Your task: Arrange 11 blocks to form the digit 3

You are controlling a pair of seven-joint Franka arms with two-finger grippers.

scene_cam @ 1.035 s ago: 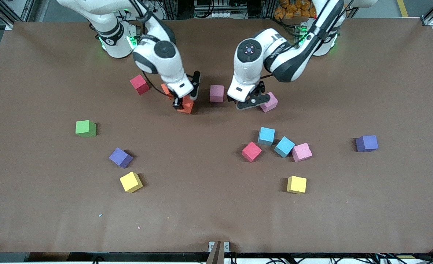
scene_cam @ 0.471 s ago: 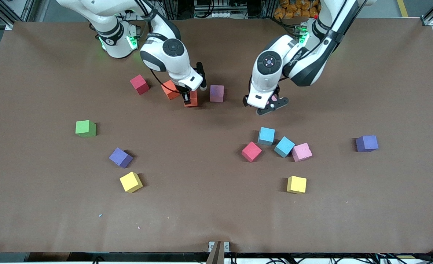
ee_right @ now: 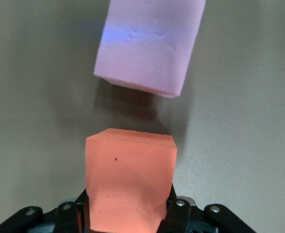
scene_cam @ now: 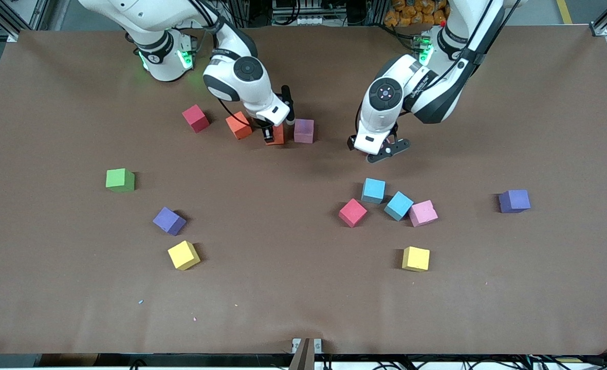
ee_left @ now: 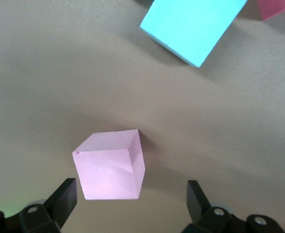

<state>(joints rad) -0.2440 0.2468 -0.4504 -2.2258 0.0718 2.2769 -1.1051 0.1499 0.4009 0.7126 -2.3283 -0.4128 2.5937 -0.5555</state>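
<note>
Two Franka arms, bent low over a wide brown table [scene_cam: 303, 308]; blocks scattered singly, no digit 3 begun.

Right gripper [scene_cam: 269, 136] clamped on an orange block [ee_right: 130, 179], held low over the table just beside a mauve block [scene_cam: 304, 130], a small gap between them.

Left gripper [scene_cam: 380, 150] spread wide well above a pink block [ee_left: 111, 165] resting on the table.

Elsewhere: a second orange [scene_cam: 239, 125] and a red block [scene_cam: 196, 118] toward the right arm's end. Nearer the camera, a green cube [scene_cam: 120, 180], then purple [scene_cam: 169, 221] and yellow [scene_cam: 183, 255]. Toward the left arm's end, two light blue blocks [scene_cam: 373, 190], red and pink, clustered.

Judged light, matte and slightly soft, unlikely to slip or break. Best pinched squarely across two flat opposite faces, near mid-height.
</note>
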